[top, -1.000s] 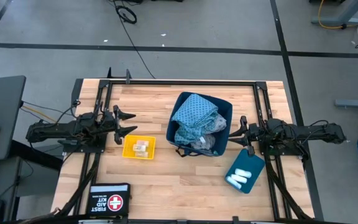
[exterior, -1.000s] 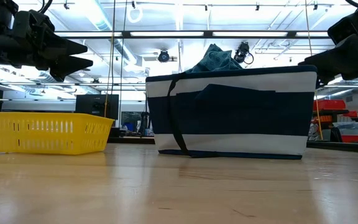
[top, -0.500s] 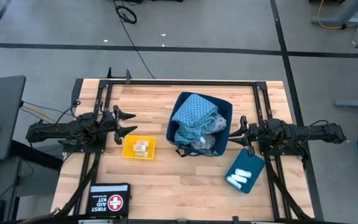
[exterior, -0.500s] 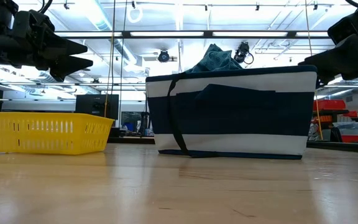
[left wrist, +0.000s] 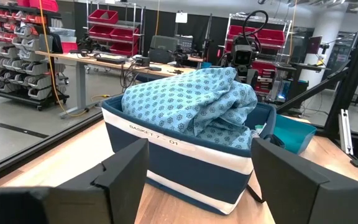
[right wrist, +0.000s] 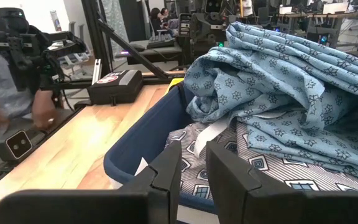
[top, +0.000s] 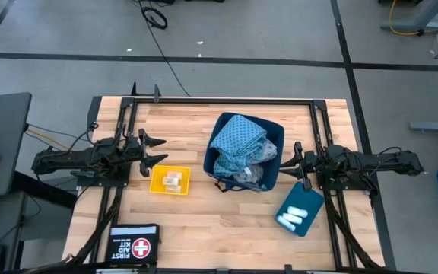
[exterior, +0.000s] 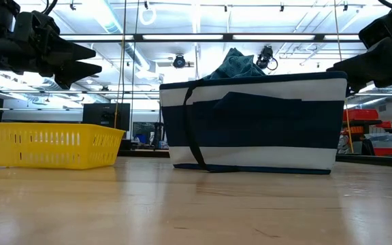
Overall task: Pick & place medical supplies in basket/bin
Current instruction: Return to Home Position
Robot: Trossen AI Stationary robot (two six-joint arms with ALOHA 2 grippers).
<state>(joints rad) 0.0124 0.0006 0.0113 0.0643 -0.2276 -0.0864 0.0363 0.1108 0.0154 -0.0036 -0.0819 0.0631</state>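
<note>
A navy and white basket stands at mid-table. The teal-blue garment is heaped in it, on top of the grey-blue patterned one. Pale packets lie in a yellow bin left of the basket. White rolls lie in a teal tray on its right. My left gripper hovers open above the table beside the yellow bin, pointing at the basket. My right gripper hovers at the basket's right rim, its fingers a narrow gap apart.
A black first aid kit lies at the table's near left edge. Metal frame rails run along the table's far, left and right sides. Bare wood lies in front of the basket. A person's hand shows beyond the table in the right wrist view.
</note>
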